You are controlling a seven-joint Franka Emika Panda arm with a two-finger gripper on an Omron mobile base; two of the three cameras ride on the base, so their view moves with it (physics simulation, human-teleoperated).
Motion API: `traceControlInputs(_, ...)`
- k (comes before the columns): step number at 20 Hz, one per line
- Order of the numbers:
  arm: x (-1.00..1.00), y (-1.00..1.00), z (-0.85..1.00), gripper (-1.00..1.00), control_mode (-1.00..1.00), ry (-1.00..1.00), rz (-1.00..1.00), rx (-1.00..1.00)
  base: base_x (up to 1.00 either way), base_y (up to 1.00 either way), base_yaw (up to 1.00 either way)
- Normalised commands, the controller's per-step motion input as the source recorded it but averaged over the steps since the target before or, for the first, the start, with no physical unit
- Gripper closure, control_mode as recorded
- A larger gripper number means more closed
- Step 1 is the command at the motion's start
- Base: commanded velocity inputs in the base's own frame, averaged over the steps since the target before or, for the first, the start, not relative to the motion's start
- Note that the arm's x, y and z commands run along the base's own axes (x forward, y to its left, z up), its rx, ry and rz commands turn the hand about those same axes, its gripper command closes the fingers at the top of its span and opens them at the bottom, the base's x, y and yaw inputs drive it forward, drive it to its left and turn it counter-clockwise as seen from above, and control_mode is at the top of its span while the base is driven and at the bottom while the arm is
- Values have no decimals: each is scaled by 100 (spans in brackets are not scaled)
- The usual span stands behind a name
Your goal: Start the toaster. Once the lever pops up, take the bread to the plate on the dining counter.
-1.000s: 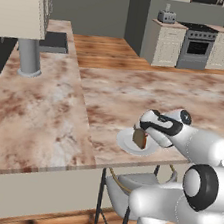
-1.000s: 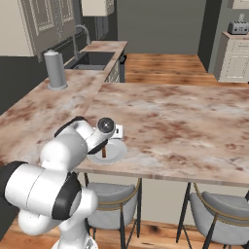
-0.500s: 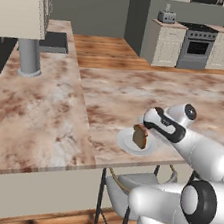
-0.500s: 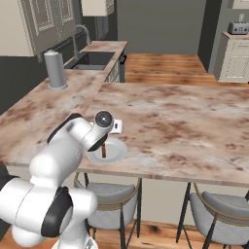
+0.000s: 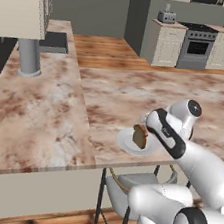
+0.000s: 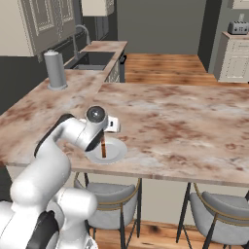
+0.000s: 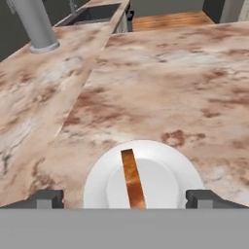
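Dining counter [image 5: 136,95]: broad marbled slab, stools tucked beneath its near edge; grey cylinder [image 5: 29,58] standing well away by the sink [image 6: 92,59]. White plate [image 7: 160,170] near that edge; bread [image 5: 140,136] upright on edge over the plate's middle. Gripper [image 7: 125,199] directly above, jaws spread wide, fingertips [image 7: 47,198] clear of the slice on both sides. Toaster [image 5: 167,16] on the distant cabinet beside the range.

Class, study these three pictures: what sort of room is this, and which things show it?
Almost certainly a home kitchen: a stove between cream cabinets, a sink set in the marbled counter, and a slice of bread on a white plate above bar stools.
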Motion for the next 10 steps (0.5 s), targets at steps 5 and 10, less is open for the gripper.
traceControlInputs(5, -52, 4, 24, -100, -100, 6, -4, -2, 0, 0, 0)
traceControlInputs(10, -70, 5, 32, -100, -100, 3, -1, -1, 0, 0, 0)
